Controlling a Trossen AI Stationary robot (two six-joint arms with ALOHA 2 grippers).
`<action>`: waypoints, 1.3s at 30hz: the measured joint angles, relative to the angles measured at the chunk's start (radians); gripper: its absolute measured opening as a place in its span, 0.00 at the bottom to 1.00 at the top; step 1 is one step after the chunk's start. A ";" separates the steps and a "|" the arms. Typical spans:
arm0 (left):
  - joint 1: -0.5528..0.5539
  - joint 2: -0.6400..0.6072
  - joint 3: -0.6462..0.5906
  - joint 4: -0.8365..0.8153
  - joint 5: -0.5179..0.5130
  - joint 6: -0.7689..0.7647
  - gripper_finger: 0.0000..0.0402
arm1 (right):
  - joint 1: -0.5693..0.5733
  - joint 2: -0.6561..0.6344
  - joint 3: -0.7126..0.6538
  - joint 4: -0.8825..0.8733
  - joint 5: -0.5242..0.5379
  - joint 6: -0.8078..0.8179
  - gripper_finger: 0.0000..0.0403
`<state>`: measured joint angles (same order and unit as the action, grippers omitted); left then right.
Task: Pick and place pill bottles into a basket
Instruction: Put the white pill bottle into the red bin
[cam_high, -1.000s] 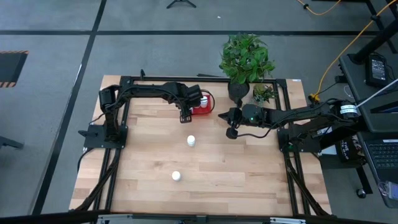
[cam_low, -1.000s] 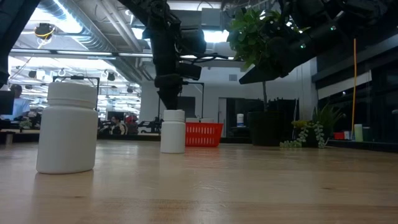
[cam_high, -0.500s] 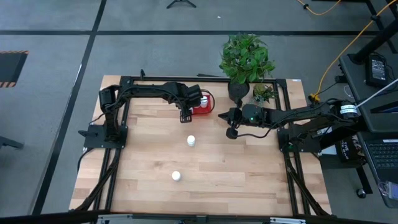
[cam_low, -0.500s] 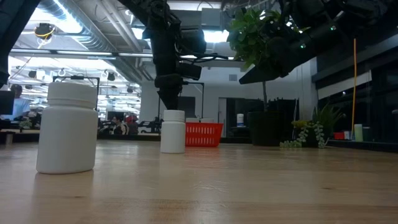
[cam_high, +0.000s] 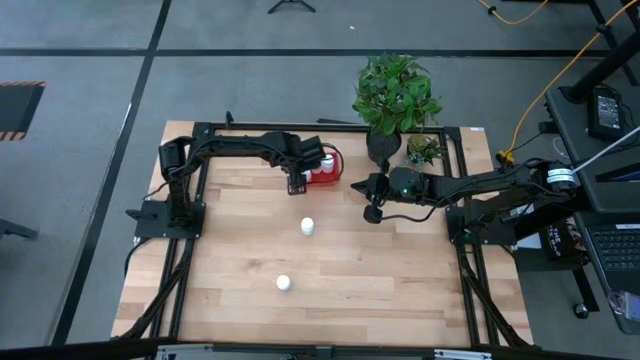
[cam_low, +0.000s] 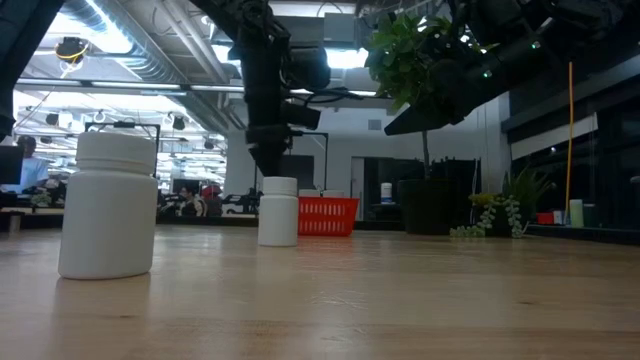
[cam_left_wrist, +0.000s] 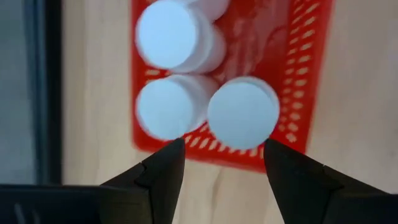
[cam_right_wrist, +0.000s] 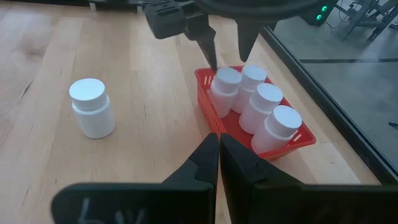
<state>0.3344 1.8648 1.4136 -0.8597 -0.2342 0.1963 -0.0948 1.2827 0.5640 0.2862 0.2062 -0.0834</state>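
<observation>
No readable text anywhere. Pill bottles (cam_right_wrist: 92, 107) plain white, no labels showing. Red basket (cam_right_wrist: 292, 142) unmarked. Nothing legible on arms, bench (cam_high: 350, 270) or room behind in low view.

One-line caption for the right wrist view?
Four white bottles stand in the red basket beneath the open left hand; a fifth bottle waits outside.

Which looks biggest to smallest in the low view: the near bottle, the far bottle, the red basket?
1. Near bottle, far the largest, but it stands closest to the camera.
2. Far bottle.
3. Basket, lowest and farthest back.

This is apparent size only; the high view shows the two bottles alike, so nearness sets the order.
</observation>
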 joint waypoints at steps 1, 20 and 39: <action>0.000 -0.001 0.001 -0.008 -0.011 0.000 0.52 | 0.000 0.000 0.000 0.000 0.000 0.000 0.05; -0.054 -0.081 0.162 -0.351 -0.014 -0.005 0.38 | 0.000 0.000 0.000 -0.006 0.000 -0.005 0.05; -0.362 -0.678 -0.448 0.201 0.153 -0.157 0.01 | 0.000 0.000 0.000 -0.005 -0.080 -0.061 0.05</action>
<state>-0.0275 1.1867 0.9657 -0.6591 -0.0814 0.0389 -0.0948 1.2831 0.5640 0.2809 0.1257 -0.1448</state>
